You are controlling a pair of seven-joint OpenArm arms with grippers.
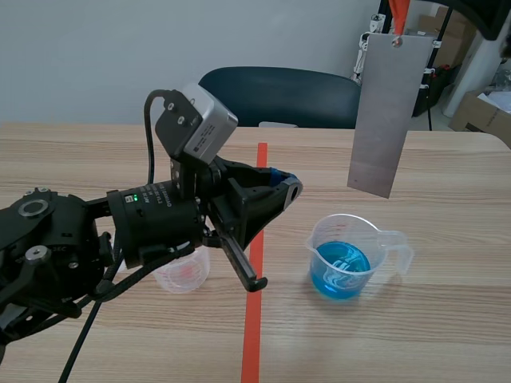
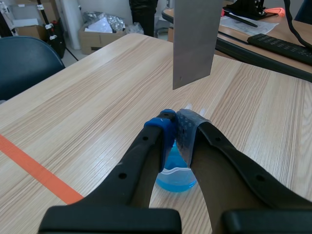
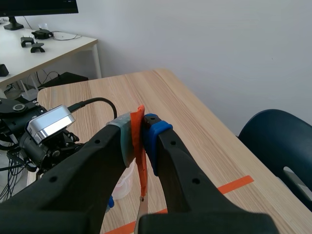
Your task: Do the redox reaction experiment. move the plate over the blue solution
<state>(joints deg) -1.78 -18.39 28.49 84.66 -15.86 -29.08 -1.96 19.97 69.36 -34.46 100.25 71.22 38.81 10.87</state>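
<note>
The right jaws, high at the far right, are clamped tight on an orange strip (image 3: pixel 141 146). From that strip the grey metal plate (image 1: pixel 382 112) hangs straight down, well clear of the counter (image 1: pixel 415 335). Below it stands the clear cup (image 1: pixel 375 239) with the blue solution (image 1: pixel 339 271) pooled in its bottom.

Seen from the left wrist, the plate's lower edge looks to hang beyond the cup rather than right above it, so I'd call this move only part done. The left jaws are pressed together on nothing, their tips meeting over the cup in that arm's own view. The left arm (image 1: pixel 152 219) sits low, beside a small clear cup (image 1: pixel 184 273).

Now the trick: a plate on a strip will swing, so it wants to travel slowly and level. Its lower edge should stay above the rim until it is centred on the blue, away from the spout side. Those idle left jaws sit near the path, so watch for a knock there.

The counter is pale wood grain, crossed by an orange tape line (image 1: pixel 254 319). A dark blue chair (image 1: pixel 279 96) sits at the far edge against a plain white wall, with cardboard boxes (image 1: pixel 483 112) off to the far right. The right wrist view also shows a white desk (image 3: pixel 48 46).
</note>
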